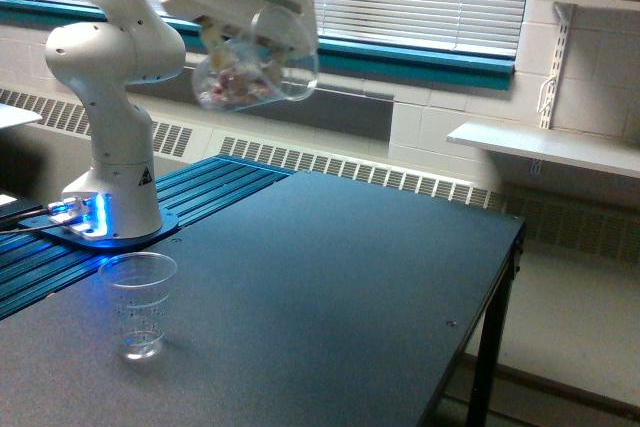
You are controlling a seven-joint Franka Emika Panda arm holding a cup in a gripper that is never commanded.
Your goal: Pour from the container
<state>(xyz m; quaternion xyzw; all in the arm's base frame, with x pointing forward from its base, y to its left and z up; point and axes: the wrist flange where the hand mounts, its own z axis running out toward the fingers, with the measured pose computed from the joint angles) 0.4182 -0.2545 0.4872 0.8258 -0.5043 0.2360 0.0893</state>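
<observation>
Glass container (pixel 255 72) clamped in end effector (pixel 232 7), tilted, high above table (pixel 350 277)

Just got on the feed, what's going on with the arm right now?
The gripper holds the glass container high above the table, tilted, with reddish-pink and white pieces inside. The plastic cup stands upright near the robot base, lower and toward the exterior view's left of the container. Nothing is visibly pouring.
</observation>
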